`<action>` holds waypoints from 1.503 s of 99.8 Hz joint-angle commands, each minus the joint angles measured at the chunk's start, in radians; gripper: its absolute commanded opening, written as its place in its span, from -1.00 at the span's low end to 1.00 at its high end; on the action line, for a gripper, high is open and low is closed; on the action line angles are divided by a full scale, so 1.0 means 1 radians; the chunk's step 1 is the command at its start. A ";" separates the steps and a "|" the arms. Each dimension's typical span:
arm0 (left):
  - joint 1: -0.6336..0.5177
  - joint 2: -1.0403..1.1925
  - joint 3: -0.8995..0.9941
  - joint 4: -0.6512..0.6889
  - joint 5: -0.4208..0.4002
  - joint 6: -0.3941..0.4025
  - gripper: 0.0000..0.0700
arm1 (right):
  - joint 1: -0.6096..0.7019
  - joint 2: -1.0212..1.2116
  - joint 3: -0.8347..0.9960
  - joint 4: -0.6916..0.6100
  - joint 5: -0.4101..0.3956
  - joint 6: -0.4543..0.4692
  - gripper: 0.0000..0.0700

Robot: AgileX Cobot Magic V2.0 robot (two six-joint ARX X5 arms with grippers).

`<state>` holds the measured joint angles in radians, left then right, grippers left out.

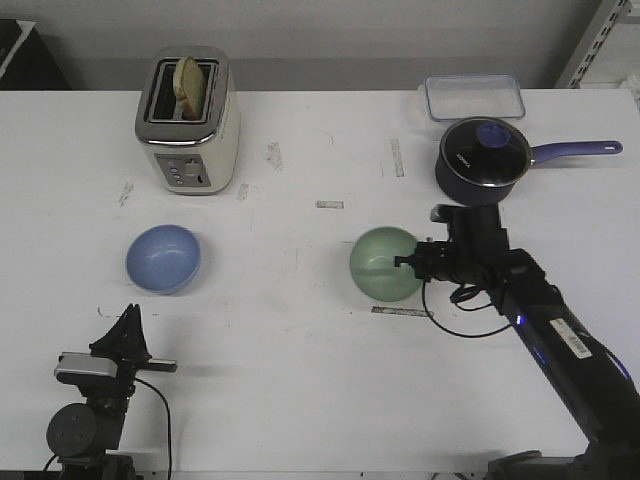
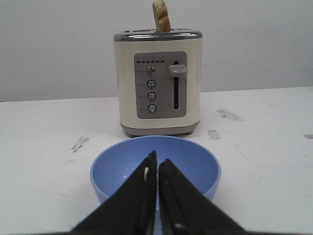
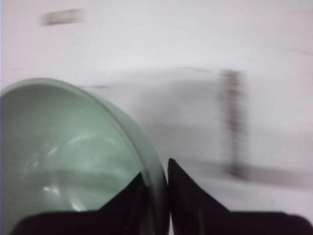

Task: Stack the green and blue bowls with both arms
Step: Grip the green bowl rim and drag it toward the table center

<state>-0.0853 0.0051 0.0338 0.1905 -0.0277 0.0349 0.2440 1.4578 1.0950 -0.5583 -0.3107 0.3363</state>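
The pale green bowl [image 1: 384, 264] is near the table's middle, tilted and lifted by my right gripper [image 1: 408, 262], which is shut on its right rim. In the right wrist view one finger is inside the green bowl [image 3: 73, 156] and one outside, pinching the wall; the right gripper [image 3: 157, 169] view is blurred. The light blue bowl [image 1: 163, 258] sits upright on the table at the left. My left gripper [image 1: 128, 318] is shut and empty, low at the front left, just in front of the blue bowl [image 2: 155, 166]; its left gripper tips [image 2: 156, 157] point at it.
A cream toaster [image 1: 188, 120] with a bread slice stands at the back left, beyond the blue bowl. A dark blue lidded saucepan [image 1: 484, 158] and a clear container [image 1: 473, 97] stand at the back right. Tape marks dot the white table [image 1: 300, 330].
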 commanded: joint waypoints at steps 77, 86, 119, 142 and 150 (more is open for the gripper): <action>0.000 -0.002 -0.021 0.014 -0.003 -0.002 -1.00 | 0.277 0.187 0.017 0.158 0.103 0.266 -0.98; 0.000 -0.002 -0.021 0.014 -0.003 -0.002 -1.00 | 0.279 0.187 0.017 0.163 0.103 0.266 -0.97; 0.000 -0.002 -0.021 0.014 -0.003 -0.002 -1.00 | 0.268 0.183 0.017 0.169 0.107 0.265 -0.51; 0.000 -0.002 -0.021 0.014 -0.003 -0.002 -1.00 | 0.230 0.101 0.018 0.169 0.134 0.239 0.02; 0.000 -0.002 -0.021 0.014 -0.003 -0.002 -1.00 | 0.216 0.058 0.017 0.169 0.154 0.166 0.02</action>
<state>-0.0853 0.0051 0.0338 0.1905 -0.0277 0.0349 0.4583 1.5387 1.0950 -0.4000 -0.1722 0.5739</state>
